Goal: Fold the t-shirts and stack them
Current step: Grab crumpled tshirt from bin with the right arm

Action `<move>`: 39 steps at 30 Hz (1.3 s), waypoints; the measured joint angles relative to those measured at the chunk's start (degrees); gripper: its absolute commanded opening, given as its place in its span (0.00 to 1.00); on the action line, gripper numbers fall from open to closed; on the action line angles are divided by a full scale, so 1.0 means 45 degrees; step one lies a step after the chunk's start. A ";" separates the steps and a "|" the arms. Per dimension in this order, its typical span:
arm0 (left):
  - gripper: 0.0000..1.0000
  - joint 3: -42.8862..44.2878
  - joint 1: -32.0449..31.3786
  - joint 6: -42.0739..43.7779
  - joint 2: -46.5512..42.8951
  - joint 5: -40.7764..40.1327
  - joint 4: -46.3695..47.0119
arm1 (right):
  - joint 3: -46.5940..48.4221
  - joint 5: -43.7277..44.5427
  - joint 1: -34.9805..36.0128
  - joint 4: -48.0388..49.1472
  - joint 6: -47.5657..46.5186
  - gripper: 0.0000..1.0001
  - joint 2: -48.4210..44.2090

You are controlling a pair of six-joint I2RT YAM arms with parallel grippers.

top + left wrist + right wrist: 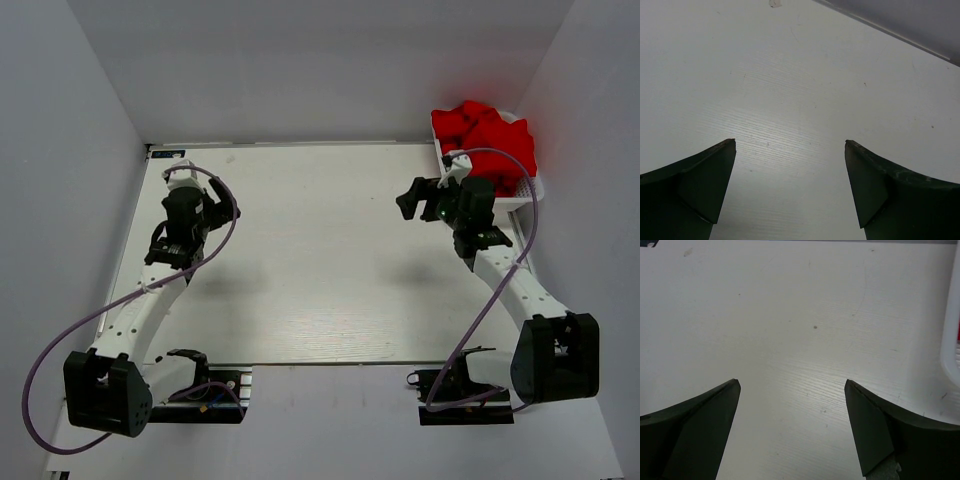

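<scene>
The red t-shirts (490,140) lie crumpled in a heap in the white mesh basket (512,203) at the table's far right corner. My right gripper (410,198) is open and empty, hovering over bare table just left of the basket; its wrist view (790,390) shows only tabletop and the basket's white rim (949,347) at the right edge. My left gripper (215,208) is open and empty over the far left of the table; its wrist view (790,145) shows only bare tabletop between the dark fingers (700,180).
The white table (320,260) is enclosed by grey walls at the left, back and right. A purple cable loops off each arm. The arm bases and mounts sit at the near edge.
</scene>
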 measured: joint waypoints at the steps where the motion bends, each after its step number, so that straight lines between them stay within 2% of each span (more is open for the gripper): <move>1: 1.00 -0.0078 0.0000 0.0053 -0.0112 0.0044 0.0083 | 0.0024 0.0194 0.0000 0.0068 -0.0078 0.90 -0.0015; 5: 1.00 -0.0165 0.0000 0.0471 -0.0330 0.0457 0.0355 | 0.0767 0.0971 -0.0019 -0.0219 -0.0180 0.90 0.0651; 8: 1.00 -0.0165 0.0000 0.0767 -0.0340 0.0695 0.0423 | 0.2181 0.2021 -0.0136 -0.0874 0.0170 0.90 0.1875; 17: 1.00 -0.0160 -0.0005 0.1520 -0.0155 0.1307 0.0597 | 0.8383 0.5717 -0.2147 -0.4308 0.0306 0.90 0.6368; 22: 1.00 -0.0107 -0.0005 0.1778 0.0505 0.1574 0.0665 | 1.0802 0.6509 -0.3264 -0.5493 -0.0083 0.90 0.8315; 28: 1.00 0.0175 -0.0005 0.1996 0.1530 0.1661 0.0656 | 1.4688 0.6397 -0.3871 -0.6654 -0.1132 0.90 1.1686; 30: 1.00 0.0321 -0.0005 0.2064 0.1812 0.1676 0.0641 | 1.5484 0.6431 -0.3949 -0.6921 -0.1336 0.90 1.2478; 33: 1.00 0.0520 -0.0005 0.2132 0.2142 0.1661 0.0656 | 1.5684 0.6348 -0.4027 -0.7271 -0.1520 0.85 1.2973; 35: 1.00 0.0573 -0.0005 0.2161 0.2297 0.1642 0.0651 | 1.5606 0.6217 -0.4061 -0.7368 -0.1569 0.63 1.3027; 37: 1.00 0.0588 -0.0005 0.2176 0.2414 0.1627 0.0646 | 1.5596 0.6008 -0.4109 -0.7397 -0.1613 0.31 1.3022; 38: 1.00 0.0597 -0.0005 0.2191 0.2463 0.1622 0.0646 | 1.5596 0.5921 -0.4148 -0.7388 -0.1520 0.10 1.3022; 39: 1.00 0.0597 -0.0005 0.2195 0.2487 0.1613 0.0627 | 1.5596 0.5799 -0.4187 -0.7388 -0.1409 0.01 1.3022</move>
